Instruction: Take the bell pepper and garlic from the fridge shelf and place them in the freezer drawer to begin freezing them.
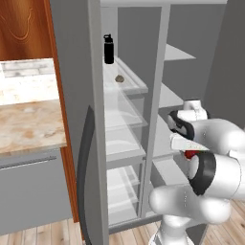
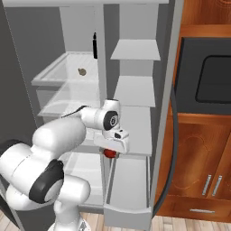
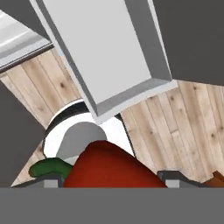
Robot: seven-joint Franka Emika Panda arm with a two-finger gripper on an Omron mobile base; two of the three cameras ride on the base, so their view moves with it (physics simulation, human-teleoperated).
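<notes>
Near the open freezer drawer (image 2: 128,189), the pincer (image 2: 109,154) was clenched on the red bell pepper (image 2: 109,153), which hung just outside the drawer's front corner. Seen from the hand camera, the bell pepper (image 3: 114,168) with its green stem lay between the fingertips (image 3: 175,177), and the freezer drawer (image 3: 131,94) stretched away over the wooden floor (image 3: 192,127). Higher in the fridge, the garlic (image 1: 119,78) sat on the translucent fridge shelf (image 1: 136,87), near a tall black bottle (image 1: 109,49) but apart from it.
</notes>
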